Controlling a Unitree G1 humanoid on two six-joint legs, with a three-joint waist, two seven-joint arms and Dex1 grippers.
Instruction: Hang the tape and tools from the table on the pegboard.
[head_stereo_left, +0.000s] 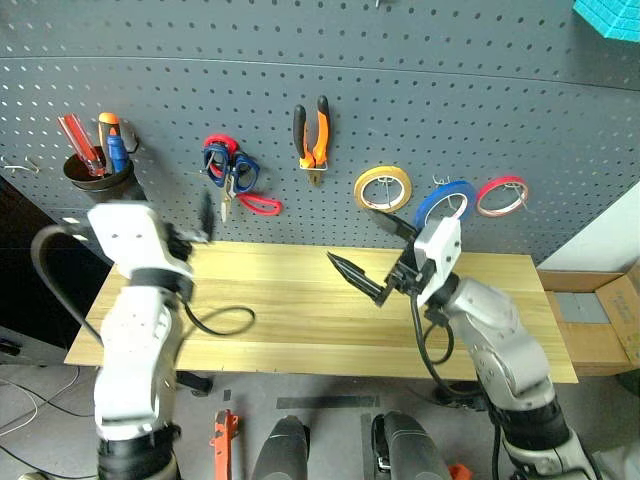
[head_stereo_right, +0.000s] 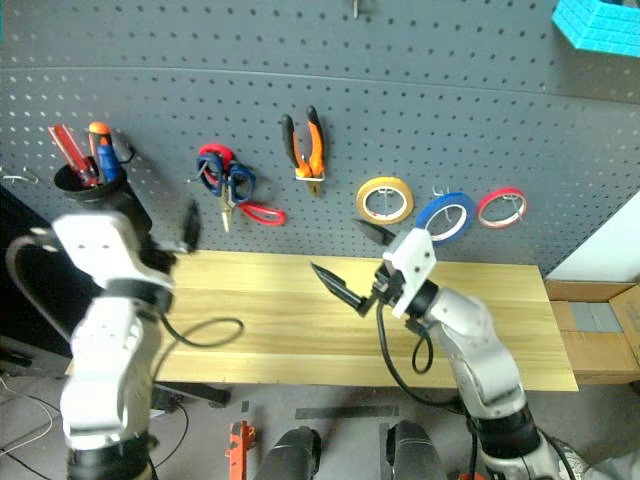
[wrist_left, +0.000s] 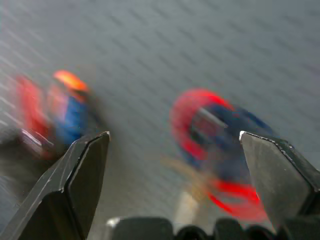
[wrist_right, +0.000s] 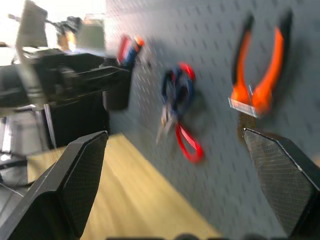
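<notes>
Both grippers: my left gripper (wrist_left: 175, 150) and right gripper (head_stereo_left: 362, 272) have their fingers spread wide with nothing between them.
Blue tape roll (head_stereo_left: 445, 206): on a hook up on the pegboard (head_stereo_left: 330, 60), above and beyond my right jaws, between the yellow roll (head_stereo_left: 382, 189) and the red roll (head_stereo_left: 501, 196).
Pliers (head_stereo_left: 312, 136): hung nose-down by their handles, ahead of and above my right jaws; I judge that pose lets the hook carry them at the joint.
Scissors (head_stereo_left: 230, 175): on the board with the red-handled snips (head_stereo_left: 252, 200), straight ahead of my left jaws.
Blue-handled screwdriver (head_stereo_left: 116, 150): standing upright in the black cup (head_stereo_left: 98, 175), off to the outer side of my left jaws, among the orange and red ones.
Table (head_stereo_left: 300, 300): bare wood under both jaws; a black cable hangs looped above it from my left arm.
Task stage: I judge the hanging done, since none of the task's things lie on the table.
Room to move: open air between my two jaws and above the table; the pegboard face is the hard limit ahead, and the table's near edge sits below my wrists.
</notes>
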